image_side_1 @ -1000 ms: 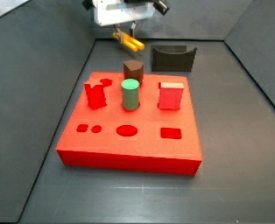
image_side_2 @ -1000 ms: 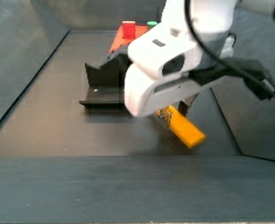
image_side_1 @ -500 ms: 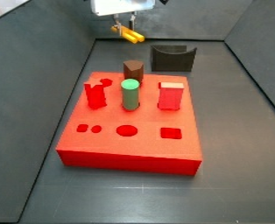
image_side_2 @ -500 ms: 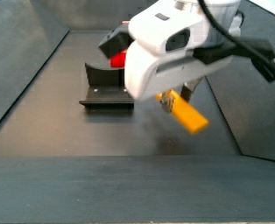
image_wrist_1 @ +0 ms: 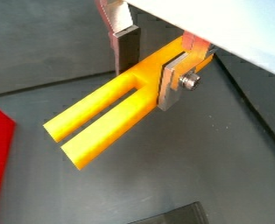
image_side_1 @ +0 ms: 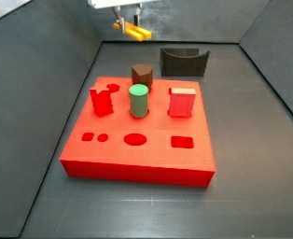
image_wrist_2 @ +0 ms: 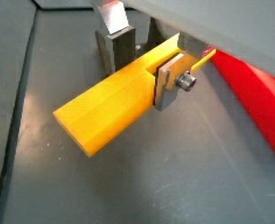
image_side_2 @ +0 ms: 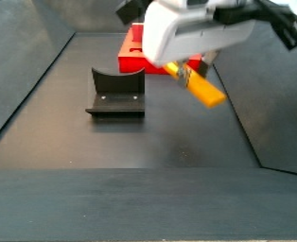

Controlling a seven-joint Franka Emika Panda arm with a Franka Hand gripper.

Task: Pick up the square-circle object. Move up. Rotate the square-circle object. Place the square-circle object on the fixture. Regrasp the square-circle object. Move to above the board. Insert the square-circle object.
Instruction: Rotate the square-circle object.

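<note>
Moved since 1.0 s ago: gripper (image_side_1: 132, 16) + square-circle object (image_side_1: 136, 33) went up, now near top edge of side view; peg higher above floor vs fixture.
Gripper state: pinching the square-circle object (image_wrist_1: 114, 115) between two silver plate fingers (image_wrist_1: 172, 80); jaws pressed on peg's upper end, screw head visible on one plate.
Gripper pos: above and behind the board (image_side_1: 143, 138), off to the side of fixture (image_side_1: 184, 62), raised clear of the floor (image_side_1: 255, 103).
Peg: yellow-orange, elongated, tilted, free end hanging down away from fingers (image_wrist_2: 168, 79); not touching floor, board or fixture. In a wrist view (image_wrist_2: 109, 106) one flat face shows; in a wrist view a long groove runs down its length.
Peg in side view: (image_side_2: 197, 84) slanted, held under white gripper body (image_side_2: 186, 26), in front of board, beside and above fixture.
Fixture: dark block w/ U cut-out on top (image_side_2: 115, 93), on floor just behind board, nothing on it.
Board: red, w/ holes in front row, bears brown peg (image_side_1: 142, 76), green cylinder (image_side_1: 139, 101), two red pegs (image_side_1: 102, 99) upright. Board edge also seen in both wrist views (image_wrist_2: 259, 94).
Brown peg: at rear of board, nearest fixture.
Green cylinder: board centre, just in front of brown peg.
</note>
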